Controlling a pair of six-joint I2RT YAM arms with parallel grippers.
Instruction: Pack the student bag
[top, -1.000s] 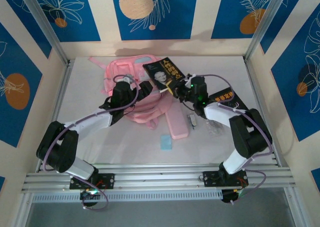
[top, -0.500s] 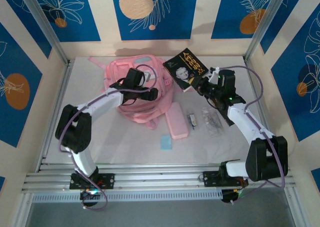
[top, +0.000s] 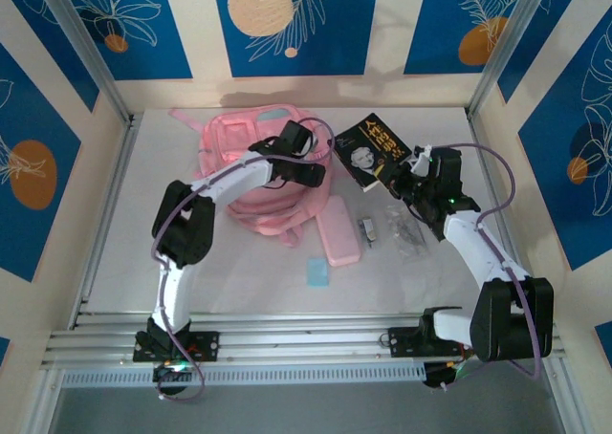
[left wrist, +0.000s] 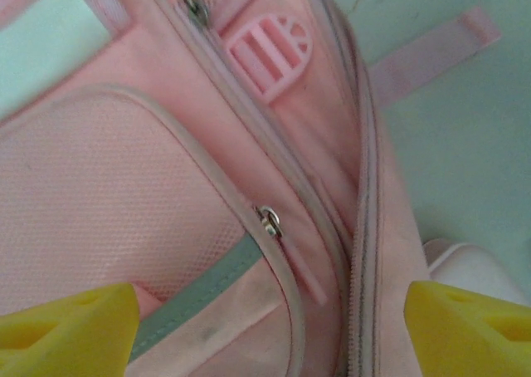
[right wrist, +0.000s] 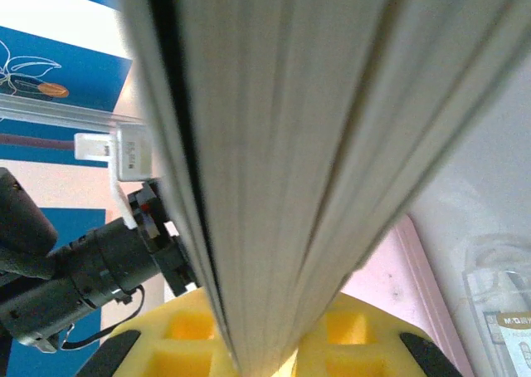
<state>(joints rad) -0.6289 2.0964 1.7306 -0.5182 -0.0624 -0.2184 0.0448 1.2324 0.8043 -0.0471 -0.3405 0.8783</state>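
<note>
Student bag (top: 273,205) directly beneath the left gripper (top: 304,157), its pink fabric and zip tracks showing between the yellow fingertips (left wrist: 66,327). Jaws spread wide there, gripping nothing. Right gripper (top: 406,171) clamped tight on the edge of a black book (top: 368,147), book tilted up and clear of the bag. Pink pencil case (top: 337,228) on the table below and between the two jaw pairs, just beside the bag.
</note>
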